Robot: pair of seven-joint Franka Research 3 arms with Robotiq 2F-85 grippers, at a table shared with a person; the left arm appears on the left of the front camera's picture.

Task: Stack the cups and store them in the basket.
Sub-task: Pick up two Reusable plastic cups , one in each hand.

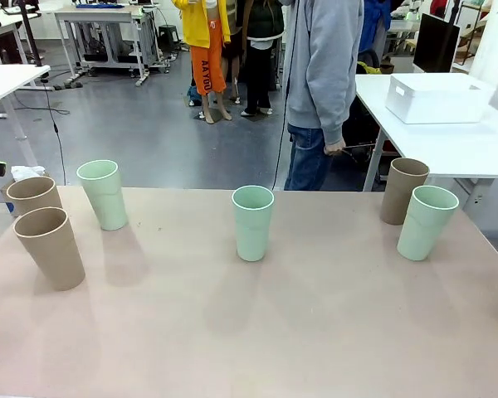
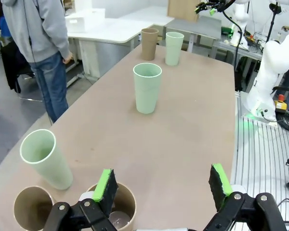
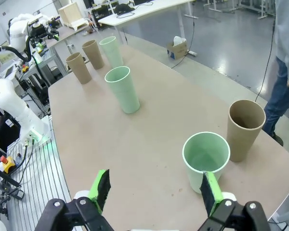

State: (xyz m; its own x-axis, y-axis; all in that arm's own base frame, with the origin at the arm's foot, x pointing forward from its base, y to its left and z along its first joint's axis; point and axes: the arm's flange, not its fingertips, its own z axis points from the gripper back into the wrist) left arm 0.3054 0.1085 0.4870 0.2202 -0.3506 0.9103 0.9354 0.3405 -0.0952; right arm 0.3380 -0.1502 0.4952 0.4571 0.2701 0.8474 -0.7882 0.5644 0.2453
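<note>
Three mint green cups (image 1: 104, 193) (image 1: 253, 222) (image 1: 427, 221) and three brown cups (image 1: 33, 196) (image 1: 50, 247) (image 1: 404, 191) are standing spread across the tan table (image 1: 232, 332), the white basket (image 1: 438, 98) is sitting upper right on another table (image 1: 456, 145), and the left gripper (image 2: 162, 183) and right gripper (image 3: 155, 187) are both hanging with fingers apart.

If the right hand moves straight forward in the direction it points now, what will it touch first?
Probably the bare tabletop. The open right hand aims past the nearest mint green cup, which stands just beside one finger and might be grazed; the depth is unclear.
</note>
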